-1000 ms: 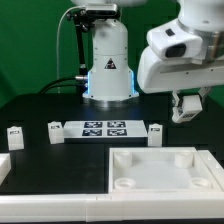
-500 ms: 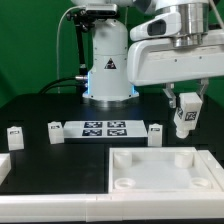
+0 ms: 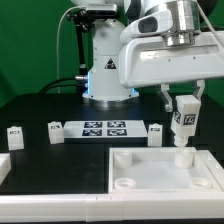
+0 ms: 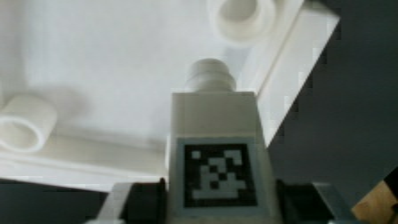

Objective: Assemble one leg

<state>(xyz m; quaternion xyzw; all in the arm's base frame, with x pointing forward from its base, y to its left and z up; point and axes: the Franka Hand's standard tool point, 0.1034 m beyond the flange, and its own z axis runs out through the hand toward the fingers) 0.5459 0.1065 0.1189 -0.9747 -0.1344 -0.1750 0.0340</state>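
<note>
My gripper (image 3: 183, 101) is shut on a white leg (image 3: 184, 121) with a black-and-white marker tag on its face. It holds the leg upright in the air, just above the far right corner of the large white panel (image 3: 160, 170). In the wrist view the leg (image 4: 217, 140) runs out from between the fingers (image 4: 143, 200), its round peg end pointing down at the panel (image 4: 107, 90) close to a corner socket (image 4: 249, 12). Three more legs stand on the table: two at the exterior view's left (image 3: 14, 133) (image 3: 54, 131) and one right of the marker board (image 3: 155, 133).
The marker board (image 3: 104, 129) lies in the middle of the black table. The robot base (image 3: 108, 65) stands behind it. A white part (image 3: 3, 168) lies at the exterior view's left edge. The panel has raised rims and round corner sockets (image 4: 32, 118).
The arm has turned the gripper and stayed at about the same height. The held leg has turned upright and is now just above the panel's far right corner.
</note>
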